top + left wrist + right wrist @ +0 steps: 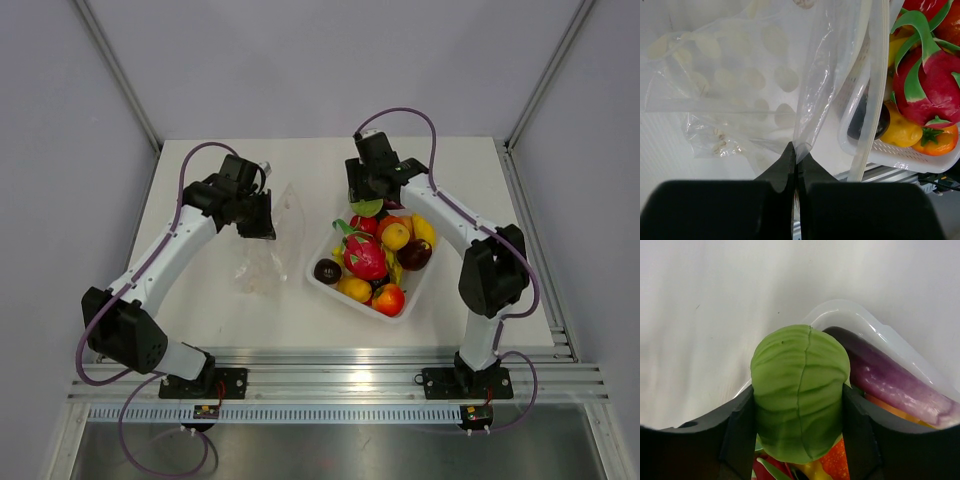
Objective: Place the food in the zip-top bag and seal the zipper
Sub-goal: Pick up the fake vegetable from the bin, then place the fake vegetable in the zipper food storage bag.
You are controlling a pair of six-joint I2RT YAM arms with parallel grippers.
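Observation:
My left gripper (796,150) is shut on a fold of the zip-top bag (740,80), holding that edge up off the table. The zipper (875,90) runs as a pale strip down the bag's right side. In the top view the bag (275,235) hangs beside the left gripper (258,222). The food lies piled in a white tray (325,283), with a pink dragon fruit (365,255) in the middle. At the tray's far corner my right gripper (797,395) has both fingers pressed against the sides of a green leafy vegetable (800,390).
A purple eggplant (895,385) lies just right of the green vegetable against the tray rim (850,310). The tray (900,155) sits close to the right of the bag. Grey walls enclose the table on three sides.

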